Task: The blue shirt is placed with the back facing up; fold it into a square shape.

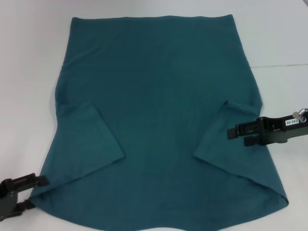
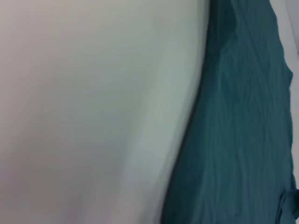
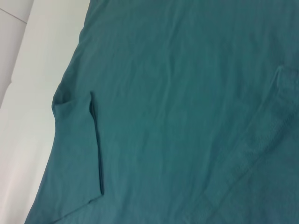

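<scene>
The blue shirt (image 1: 159, 120) lies flat on the white table (image 1: 29, 72), its straight hem at the far side. Both sleeves are folded inward onto the body: the left sleeve (image 1: 89, 139) and the right sleeve (image 1: 226, 144). My left gripper (image 1: 31, 192) sits low at the shirt's near left corner, open, with the cloth edge beside it. My right gripper (image 1: 237, 135) hovers open over the shirt's right edge, right above the folded right sleeve, holding nothing. The left wrist view shows the shirt (image 2: 243, 140) edge against bare table. The right wrist view shows the shirt (image 3: 187, 93) with a folded sleeve (image 3: 74, 163).
White table surface (image 2: 93, 112) surrounds the shirt on the left, right and far sides. A thin seam line in the table (image 1: 284, 65) runs at the right. Nothing else stands near the cloth.
</scene>
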Controlling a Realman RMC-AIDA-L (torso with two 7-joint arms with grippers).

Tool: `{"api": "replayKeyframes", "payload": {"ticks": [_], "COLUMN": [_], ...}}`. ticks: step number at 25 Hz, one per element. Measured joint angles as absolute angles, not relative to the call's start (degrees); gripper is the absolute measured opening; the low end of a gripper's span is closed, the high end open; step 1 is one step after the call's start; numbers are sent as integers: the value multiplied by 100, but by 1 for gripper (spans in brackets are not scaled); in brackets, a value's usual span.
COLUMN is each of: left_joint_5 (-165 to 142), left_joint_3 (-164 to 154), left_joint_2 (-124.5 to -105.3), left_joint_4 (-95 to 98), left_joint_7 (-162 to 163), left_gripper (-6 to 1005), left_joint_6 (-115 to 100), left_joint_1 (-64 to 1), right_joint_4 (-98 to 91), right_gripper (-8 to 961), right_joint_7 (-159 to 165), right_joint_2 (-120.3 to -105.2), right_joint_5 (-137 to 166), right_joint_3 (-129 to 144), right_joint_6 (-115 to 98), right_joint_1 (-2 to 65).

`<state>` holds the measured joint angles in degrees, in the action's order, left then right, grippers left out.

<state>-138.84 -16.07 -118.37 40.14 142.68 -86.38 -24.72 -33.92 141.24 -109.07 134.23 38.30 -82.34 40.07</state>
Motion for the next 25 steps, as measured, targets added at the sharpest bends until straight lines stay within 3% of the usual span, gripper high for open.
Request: {"api": "replayKeyframes", "payload": {"ticks": [18,21,25], "left_joint_5": [-13878,-13893,-13917], "left_joint_3": [-1633,-1652,-1661], "left_joint_2": [-11817,-11814,-11813], "left_joint_4": [3864,3866,3861], "left_joint_7": [14430,14444,14449], "left_gripper": [831,621,463], "left_joint_6": [-8412,-8383,-8349], "left_joint_1": [-2696,-2704,-2706], "right_joint_4": [-3392,-3392,-3393], "right_gripper": [803,803,803], "right_joint_7": [14124,14124,14124], "right_joint_2": [-10898,-10884,-10867], "right_joint_5": [13421,13421,13421], "right_joint_3": [3715,3710,3708], "right_joint_6": [-8261,-8274,-8280], "right_joint_1": [3947,3942,3934]}}
